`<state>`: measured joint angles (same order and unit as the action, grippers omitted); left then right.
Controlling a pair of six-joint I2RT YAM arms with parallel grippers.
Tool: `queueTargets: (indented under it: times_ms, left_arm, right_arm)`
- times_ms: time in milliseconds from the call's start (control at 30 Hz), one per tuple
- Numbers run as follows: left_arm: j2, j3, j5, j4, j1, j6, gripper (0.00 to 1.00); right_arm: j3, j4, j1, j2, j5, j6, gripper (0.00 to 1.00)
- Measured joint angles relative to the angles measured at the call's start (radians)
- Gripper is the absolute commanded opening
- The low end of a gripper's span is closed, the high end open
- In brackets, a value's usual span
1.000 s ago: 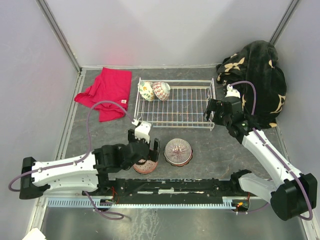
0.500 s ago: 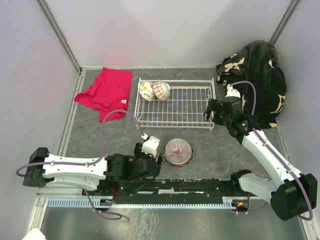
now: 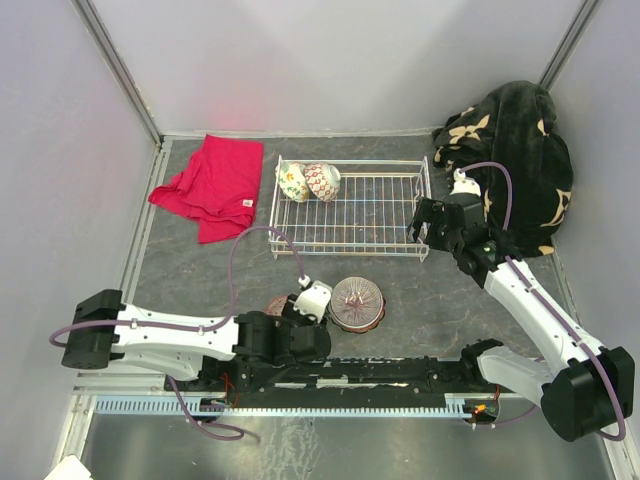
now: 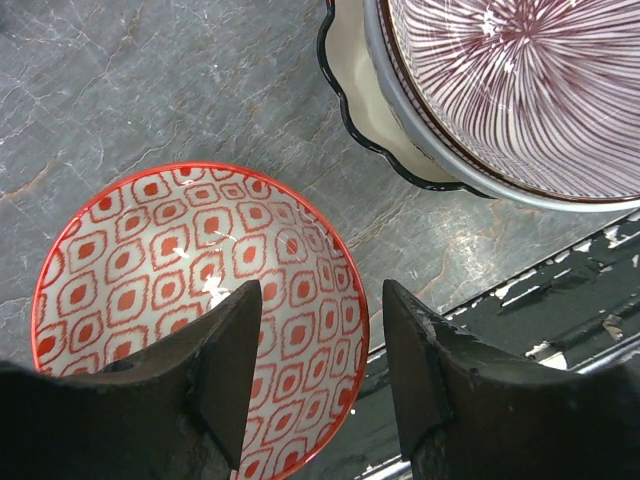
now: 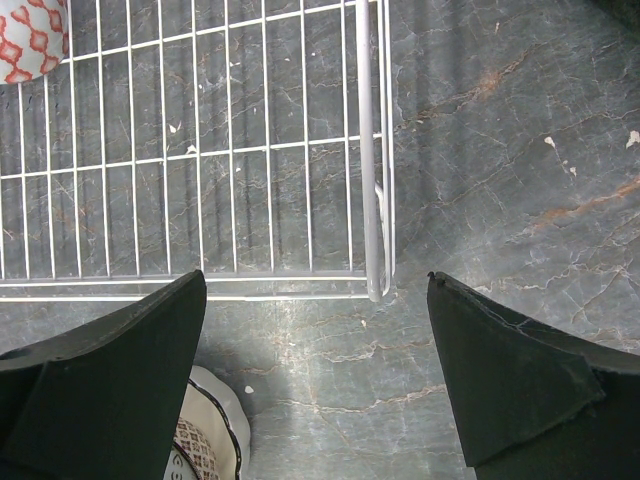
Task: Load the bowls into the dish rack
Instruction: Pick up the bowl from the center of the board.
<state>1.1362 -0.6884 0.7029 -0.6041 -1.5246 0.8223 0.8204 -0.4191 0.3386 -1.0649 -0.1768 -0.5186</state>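
The rack sits mid-bench by the far edge, two bowls in its far-left corner. A cloth lies left of it, a blanket in the far-right corner. Before the rack, near the near edge, a stacked pair sits right of a lone bowl

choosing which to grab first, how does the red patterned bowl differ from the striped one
The red patterned bowl has red lozenges and a red rim; the striped bowl has fine purple lines. The red patterned bowl sits alone; the striped bowl is nested in a scalloped bowl. Both are upright, outside the dish rack.
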Motion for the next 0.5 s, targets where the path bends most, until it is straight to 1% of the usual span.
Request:
queueTargets:
  times_ms: [133,267,433,500]
  left_arm:
    - [0.050,-0.005,-0.001,0.000,0.000,0.000,0.53]
    - [0.056,-0.006,0.000,0.000,0.000,0.000,0.38]
    - [0.056,-0.019,-0.002,0.004,-0.003,0.000,0.37]
    - [0.056,-0.024,-0.002,0.003,-0.003,0.000,0.38]
  right_arm:
    - [0.000,0.000,0.000,0.000,0.000,0.000,0.99]
    - [0.000,0.000,0.000,0.000,0.000,0.000,0.99]
    - [0.000,0.000,0.000,0.000,0.000,0.000,0.98]
    - [0.000,0.000,0.000,0.000,0.000,0.000,0.99]
